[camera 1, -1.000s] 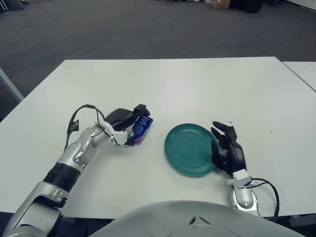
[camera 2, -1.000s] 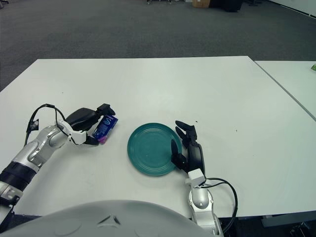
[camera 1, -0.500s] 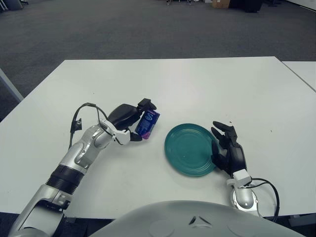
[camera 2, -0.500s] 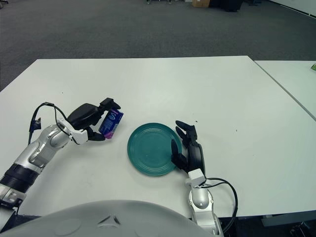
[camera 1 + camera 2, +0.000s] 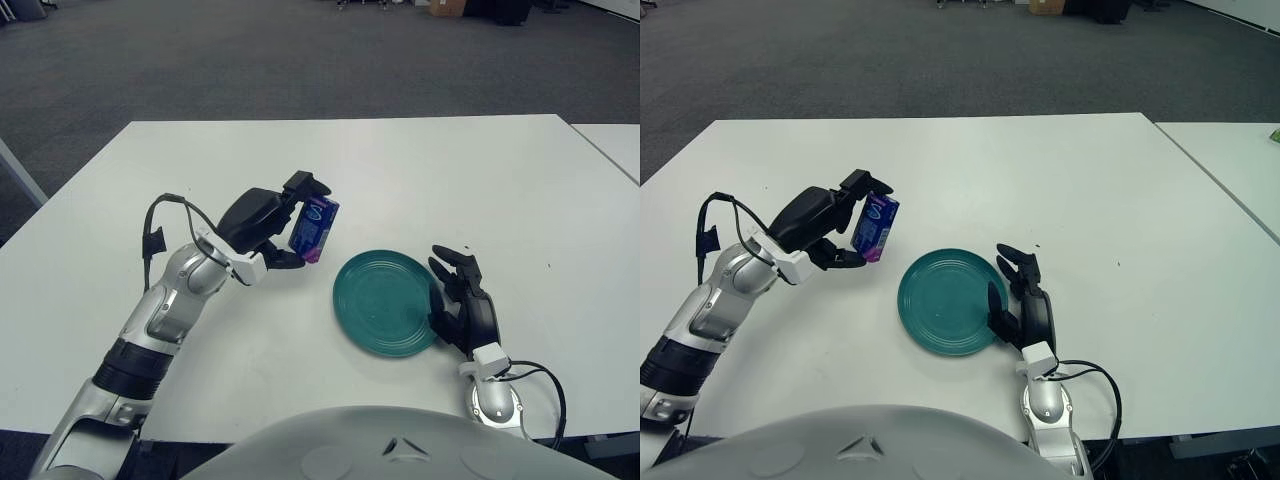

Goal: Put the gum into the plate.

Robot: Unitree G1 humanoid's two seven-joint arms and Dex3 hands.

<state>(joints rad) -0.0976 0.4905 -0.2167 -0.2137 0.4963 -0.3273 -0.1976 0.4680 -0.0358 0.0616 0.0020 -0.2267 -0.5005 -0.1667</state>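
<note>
Holding: left robot hand [image 5: 285, 225] grips the gum [image 5: 314, 228] upright, clear of the surface [image 5: 400, 170].
Plate [image 5: 385, 303]: just right, awaiting it.
Right robot hand [image 5: 462, 305]: beside plate, fingers relaxed, empty.

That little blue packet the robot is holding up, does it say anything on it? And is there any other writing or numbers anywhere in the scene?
Gum packet, held in the left hand: white print on blue, too small to read.
Plate: no text.
Table: no text.
Right hand, beside the plate: no readable label.
</note>
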